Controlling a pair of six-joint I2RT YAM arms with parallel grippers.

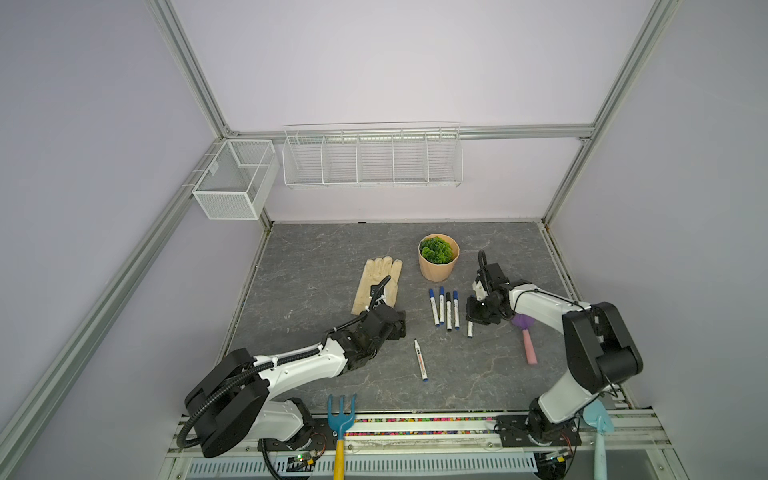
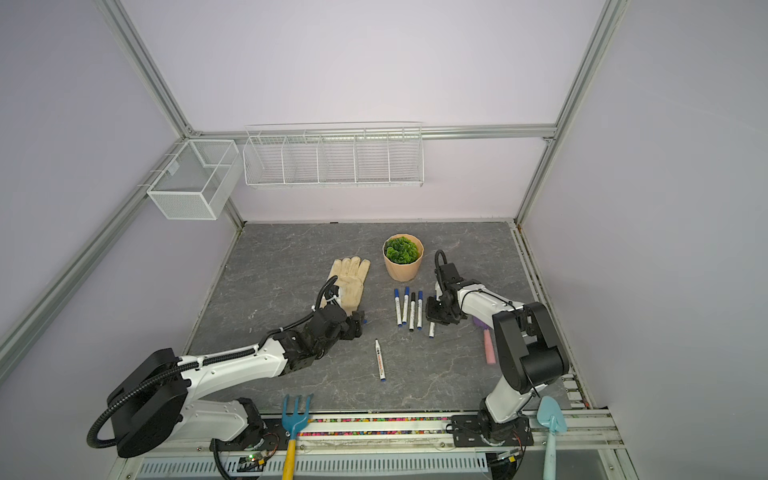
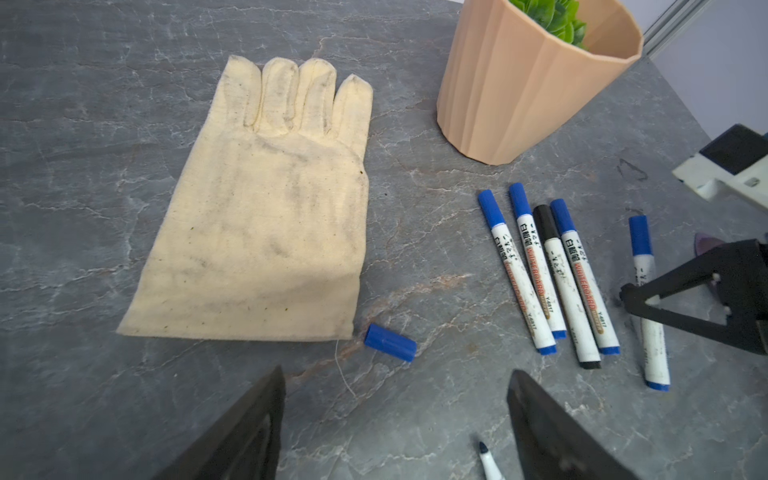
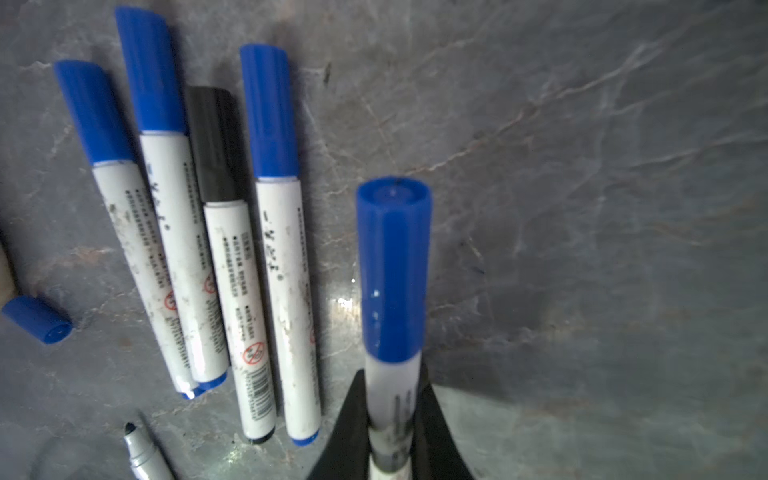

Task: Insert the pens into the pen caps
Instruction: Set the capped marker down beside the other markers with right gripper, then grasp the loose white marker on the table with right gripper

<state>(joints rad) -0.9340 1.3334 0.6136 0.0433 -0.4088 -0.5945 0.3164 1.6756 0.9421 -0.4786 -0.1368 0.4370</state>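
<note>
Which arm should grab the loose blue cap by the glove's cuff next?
Left. The left gripper is open with the loose blue cap lying just ahead of its fingers. The right gripper is shut on a capped pen, farther away.

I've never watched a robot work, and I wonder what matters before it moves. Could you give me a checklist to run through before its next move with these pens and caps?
1. The left hand is open: ok.
2. The loose blue cap lies free beside the cuff of the glove: ok.
3. The uncapped pen lies alone, tip bare: ok.
4. The right hand is free to fetch it: not ok, it is shut on a capped pen.
5. That pen's cap is pushed fully home: cannot tell.
6. The row of four pens is capped: ok.
</note>
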